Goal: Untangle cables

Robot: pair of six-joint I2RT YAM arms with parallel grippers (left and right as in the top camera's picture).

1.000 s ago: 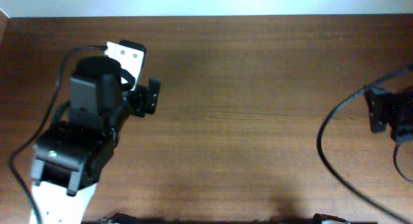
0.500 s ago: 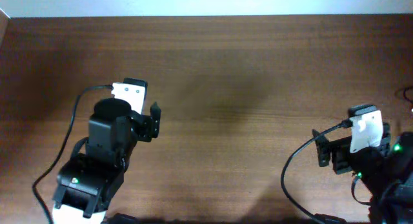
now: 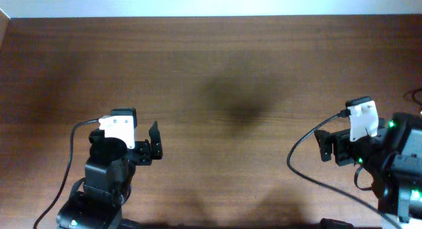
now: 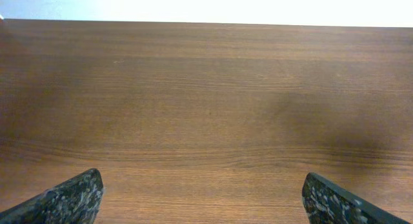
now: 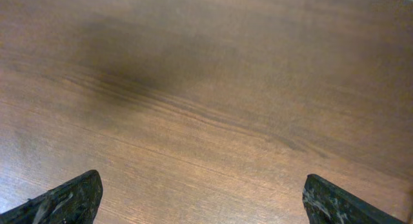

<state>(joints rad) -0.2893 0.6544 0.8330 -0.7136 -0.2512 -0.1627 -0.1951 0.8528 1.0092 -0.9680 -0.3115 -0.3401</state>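
**Wooden table, part of a cord at the right edge of the overhead view; both grippers wide and holding nothing**

Brown wood-grain table (image 3: 231,64) fills all three views, with a pale strip along the top edge of the overhead frame. A soft dark shadow (image 3: 241,103) sits at centre frame.

My left arm (image 3: 105,183) is at the lower left of the overhead frame and my right arm (image 3: 395,169) is at the lower right, well apart, with bare wood between them. From each arm runs one thick black lead, one at the left (image 3: 71,156) and one at the right (image 3: 310,169). Those belong to the rig and are not the work.

Left gripper (image 4: 205,199): its fingers (image 4: 64,198) stand wide at the bottom corners of its wrist view, with only wood between them. Right gripper (image 5: 205,199): its fingers (image 5: 64,198) are spread the same way.

I can see only part of a cable, at the right edge of the overhead view. So I cannot tell how its long axis runs, but my right arm is nearer.

Count: two arms, two grippers, four fingers, two arm leads, one task cable partly in view.

My judgement is that no reach can be planned until more of the cord shows.
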